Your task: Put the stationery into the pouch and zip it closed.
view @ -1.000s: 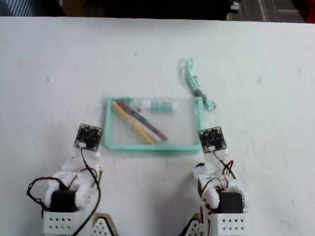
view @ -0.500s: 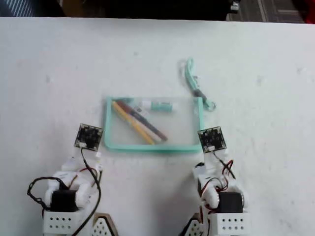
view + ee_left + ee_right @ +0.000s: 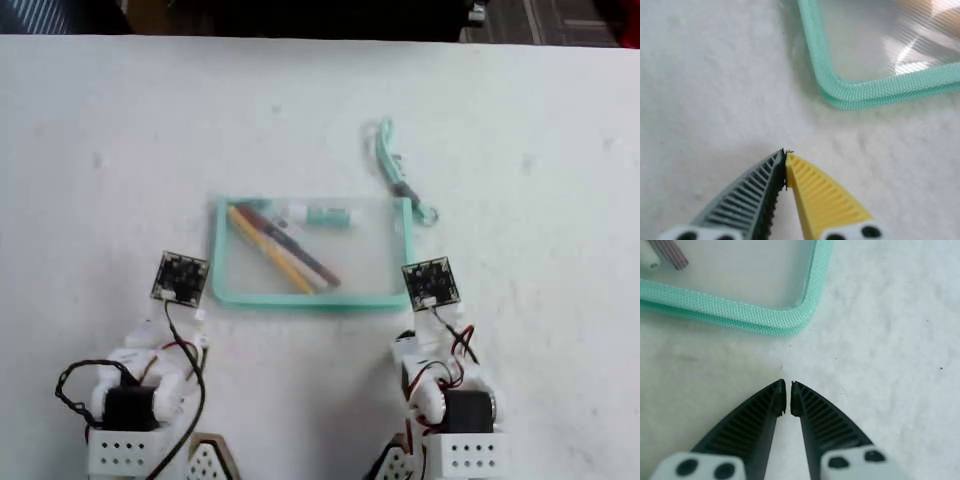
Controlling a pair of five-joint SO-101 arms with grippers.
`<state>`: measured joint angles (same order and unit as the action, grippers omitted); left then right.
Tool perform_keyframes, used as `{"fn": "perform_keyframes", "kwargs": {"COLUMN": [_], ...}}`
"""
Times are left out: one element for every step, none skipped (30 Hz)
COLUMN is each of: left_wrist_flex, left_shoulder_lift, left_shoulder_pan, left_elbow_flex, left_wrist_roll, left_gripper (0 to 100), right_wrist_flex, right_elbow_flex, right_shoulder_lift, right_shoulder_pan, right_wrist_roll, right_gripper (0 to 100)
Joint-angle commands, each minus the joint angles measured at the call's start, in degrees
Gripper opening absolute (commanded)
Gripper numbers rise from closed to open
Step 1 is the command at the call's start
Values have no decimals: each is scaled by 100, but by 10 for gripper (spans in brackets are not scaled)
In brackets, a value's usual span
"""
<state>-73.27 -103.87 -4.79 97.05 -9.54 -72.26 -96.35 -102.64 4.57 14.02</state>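
A clear pouch (image 3: 310, 253) with a teal border lies flat in the middle of the table, with several pens (image 3: 283, 247) inside it and a teal strap (image 3: 400, 172) running off its far right corner. Both arms sit folded at the near edge. My left gripper (image 3: 785, 153) is shut and empty just short of the pouch's near left corner (image 3: 832, 95). Off the pouch's near right corner (image 3: 800, 322) my right gripper (image 3: 787, 386) is shut too, holding nothing. A pen tip (image 3: 662, 252) shows through the clear plastic.
The white table (image 3: 120, 150) spreads wide on all sides of the pouch. A dark strip of room runs beyond its far edge.
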Motion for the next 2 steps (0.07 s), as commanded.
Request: {"fn": "perform_keyframes", "kwargs": {"left_wrist_flex": [-35, -35], "left_shoulder_lift": [-31, -31], "left_shoulder_pan": [4, 4], "left_elbow_flex": [-9, -9], "left_wrist_roll": [9, 9], "left_gripper": [24, 24], "right_wrist_flex": [-40, -40], "right_elbow_flex": [-53, -53], "right_shoulder_lift": [-40, -40], "right_shoulder_pan": [-40, -40], "right_wrist_roll": [44, 44], "right_gripper": [17, 17]}}
